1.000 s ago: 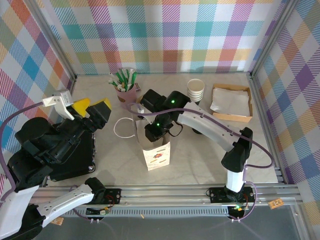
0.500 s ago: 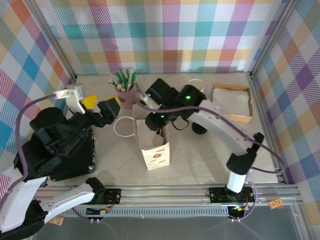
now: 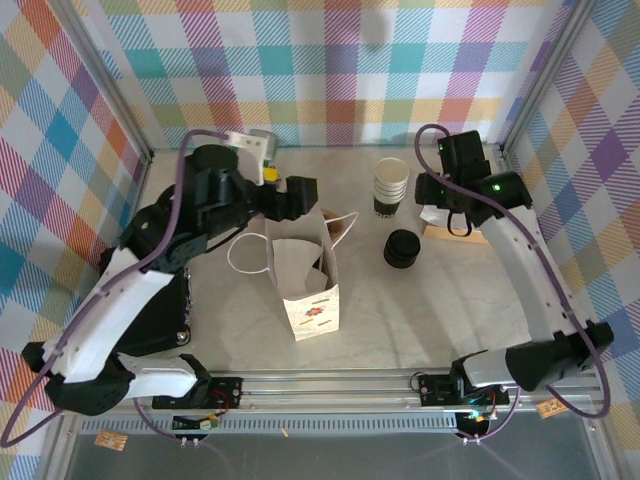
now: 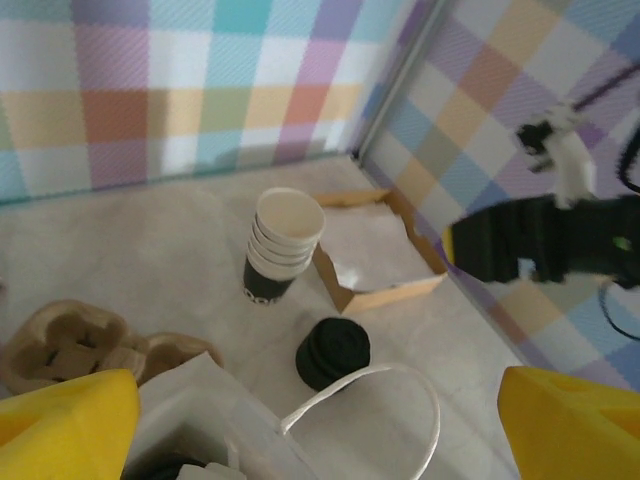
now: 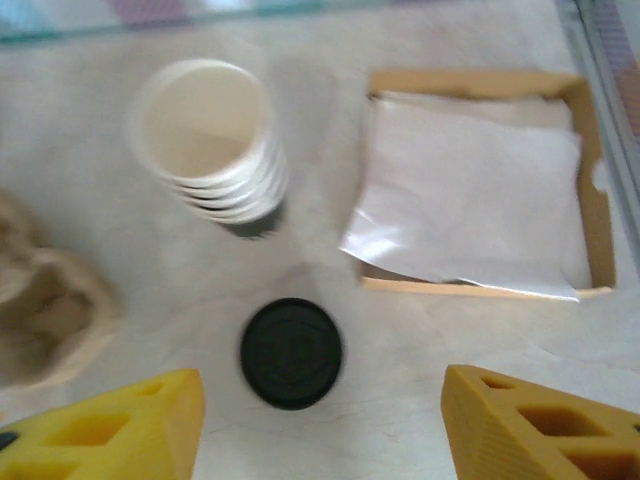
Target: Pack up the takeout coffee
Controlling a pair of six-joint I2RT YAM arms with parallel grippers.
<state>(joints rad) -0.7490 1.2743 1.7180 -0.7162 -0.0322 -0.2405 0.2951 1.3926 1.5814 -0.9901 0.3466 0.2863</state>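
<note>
The white paper bag (image 3: 312,312) stands upright and open in the middle of the table (image 3: 420,310), its printed face toward the arms. The takeout coffee (image 4: 172,468) is inside this bag. In the left wrist view only a dark part of it shows down in the bag's mouth, so I cannot tell if it stands straight.

The left gripper (image 4: 318,425) hangs above the far edge of the bag. Its two yellow fingers are spread wide, one at each side of the view, and they grasp nothing. Beside the bag, on its far right, lies a brown pulp cup carrier (image 3: 336,222).

The right gripper (image 5: 320,420) is at the far right of the table, well apart from the bag. It is released too: the fingers are far from each other and nothing is between them. Under it, on the table, sits a stack of black lids (image 5: 290,352). Behind the lids stands the stack of lidless cups (image 5: 210,150), cream with a black lower band. To the right of the cups is a cardboard tray (image 5: 590,150) with white paper sheets in it. The lids, the cups and the tray do not touch.
</note>
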